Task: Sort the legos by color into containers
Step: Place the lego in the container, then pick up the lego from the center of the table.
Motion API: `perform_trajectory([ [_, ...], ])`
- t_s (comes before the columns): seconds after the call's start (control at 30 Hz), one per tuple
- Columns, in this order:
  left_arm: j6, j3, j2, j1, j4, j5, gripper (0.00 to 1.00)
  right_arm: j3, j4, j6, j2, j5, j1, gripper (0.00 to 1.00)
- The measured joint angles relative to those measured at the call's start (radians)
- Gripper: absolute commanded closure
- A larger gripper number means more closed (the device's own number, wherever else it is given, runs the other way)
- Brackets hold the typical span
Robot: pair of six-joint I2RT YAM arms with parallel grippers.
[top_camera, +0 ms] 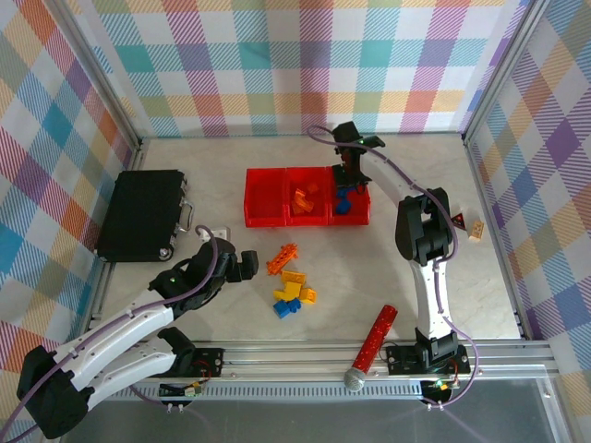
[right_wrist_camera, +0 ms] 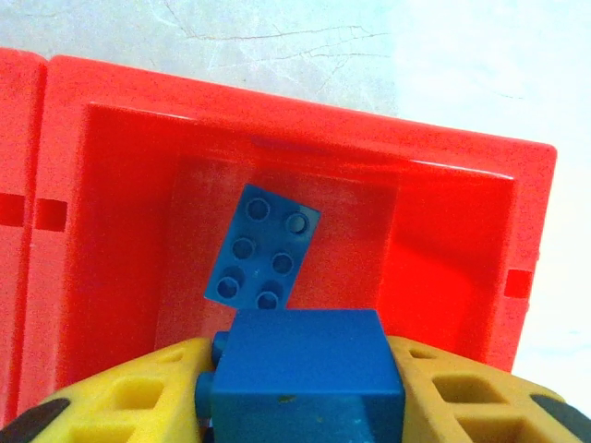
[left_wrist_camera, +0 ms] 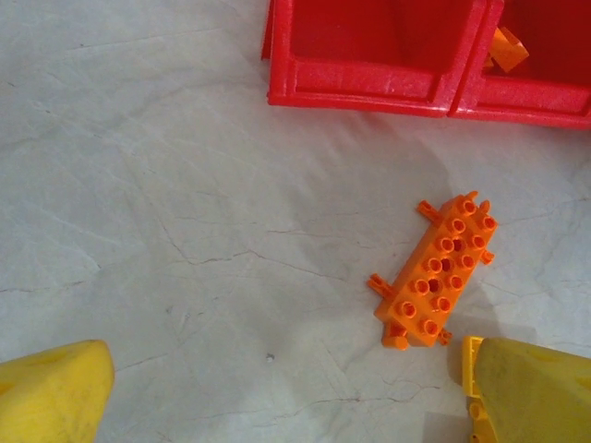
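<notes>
Glossy plastic containers; perhaps matt tabletop

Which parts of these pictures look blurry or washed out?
Left wrist: the yellow fingers are blurred, the orange brick sharp. Right wrist: the table at upper right is washed out, the gripped blue brick slightly soft. Top external: evenly lit.

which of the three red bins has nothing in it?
The left bin: bare floor. The middle bin holds orange bricks; the right bin has a blue brick in it, and the right gripper holds a second blue brick over it.
</notes>
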Motion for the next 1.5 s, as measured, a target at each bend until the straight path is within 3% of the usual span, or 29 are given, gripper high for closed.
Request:
perform_trajectory([
  [0.37, 0.0, 0.0, 0.042, 0.0, 0.035, 0.033, 0.0, 0.003, -0.027, -0.015, -0.001, -0.002, 0.0, 0.49],
  [0.6, 0.0, 0.0, 0.066, 0.0, 0.052, 0.055, 0.0, 0.003, -0.035, -0.019, -0.016, -0.021, 0.0, 0.33],
  [0.87, 0.012, 0.002, 0.088, 0.0, 0.055, 0.06, 0.0, -0.034, -0.039, -0.008, -0.109, -0.06, 0.0, 0.26],
  [1.1, 0.05, 0.056, 0.207, 0.0, 0.055, 0.085, 0.0, -0.241, 0.014, 0.042, -0.354, -0.101, 0.0, 0.19],
  [1.5, 0.19, 0.201, 0.424, -0.003, 0.051, 0.161, 0.04, -0.737, 0.181, 0.137, -0.719, -0.159, 0.0, 0.15],
])
